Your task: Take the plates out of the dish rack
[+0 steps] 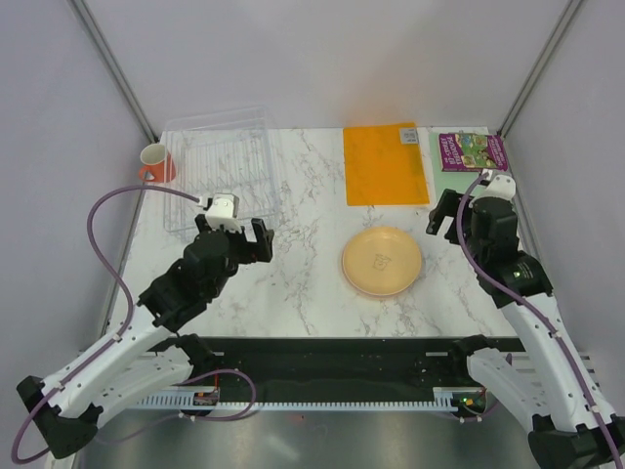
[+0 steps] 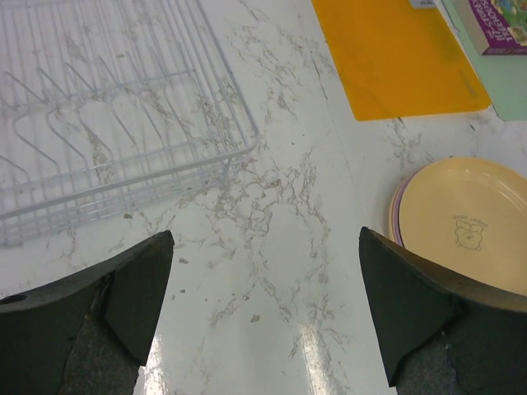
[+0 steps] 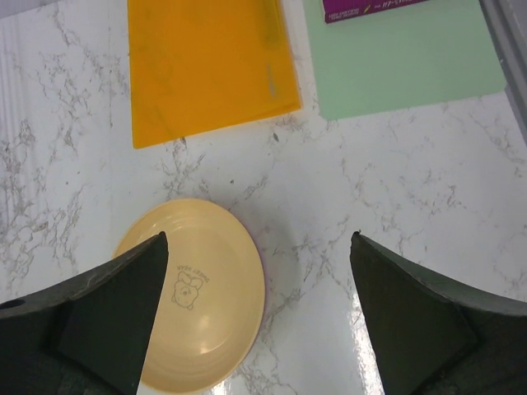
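The plates lie in one stack on the marble table, right of centre; a yellow-orange plate with a bear drawing is on top. Thin purple and pink rims show under it in the left wrist view. The stack also shows in the right wrist view. The clear dish rack at the back left holds only its wire slots. My left gripper is open and empty over bare table, just right of the rack's near corner. My right gripper is open and empty, above the stack's right edge.
An orange mug stands left of the rack. A flat orange mat lies at the back centre. A light green mat with a purple book on it lies at the back right, by the enclosure wall.
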Tool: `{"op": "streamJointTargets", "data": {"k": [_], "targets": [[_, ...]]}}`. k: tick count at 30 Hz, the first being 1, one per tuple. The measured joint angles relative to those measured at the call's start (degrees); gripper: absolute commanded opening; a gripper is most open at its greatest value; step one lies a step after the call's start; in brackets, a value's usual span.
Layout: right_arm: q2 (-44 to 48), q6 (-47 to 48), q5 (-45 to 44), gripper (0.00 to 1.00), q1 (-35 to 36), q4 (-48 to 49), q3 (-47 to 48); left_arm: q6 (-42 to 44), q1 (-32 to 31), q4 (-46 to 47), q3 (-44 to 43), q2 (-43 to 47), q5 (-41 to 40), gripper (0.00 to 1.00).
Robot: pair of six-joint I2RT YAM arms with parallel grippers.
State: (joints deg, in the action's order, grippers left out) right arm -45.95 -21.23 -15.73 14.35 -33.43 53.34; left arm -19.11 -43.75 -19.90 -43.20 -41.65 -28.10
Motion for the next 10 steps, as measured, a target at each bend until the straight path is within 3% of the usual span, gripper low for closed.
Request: {"op": "streamJointTargets", "data": {"k": [10], "targets": [[-2.3, 5.9, 0.4, 0.98, 0.0, 4.8, 0.1, 6.9, 0.0, 1.6, -1.4, 7.9, -5.4, 1.00]]}}
